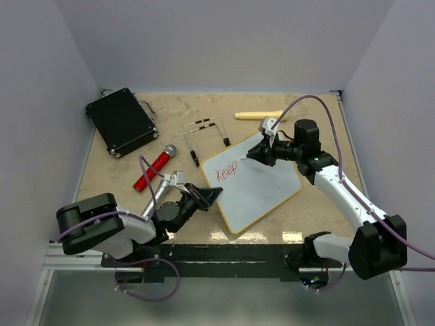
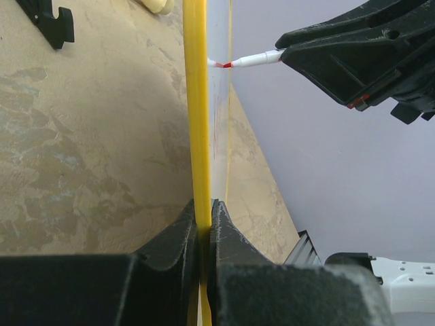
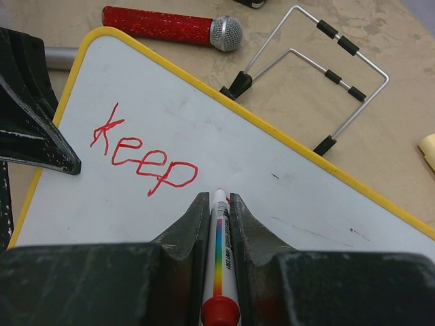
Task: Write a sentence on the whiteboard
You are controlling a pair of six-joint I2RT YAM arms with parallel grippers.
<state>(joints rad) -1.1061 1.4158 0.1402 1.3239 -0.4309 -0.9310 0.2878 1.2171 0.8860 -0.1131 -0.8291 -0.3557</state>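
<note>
The whiteboard (image 1: 262,193) lies tilted at the table's centre, white with a yellow frame (image 3: 285,139). The sentence (image 1: 227,170) reads only "Keep" (image 3: 143,153) in red near the board's upper left. My left gripper (image 1: 212,195) is shut on the board's yellow left edge (image 2: 196,102), with one finger on each face (image 2: 203,217). My right gripper (image 1: 257,155) is shut on a white marker (image 3: 219,238) with a rainbow stripe and a red end cap. The marker's tip (image 2: 224,64) meets the board just right of the "p".
A black case (image 1: 121,122) sits at the back left. A red glitter microphone (image 1: 155,167) and a wire stand (image 1: 207,136) lie left of and behind the board. A pale yellow tube rests near the back wall.
</note>
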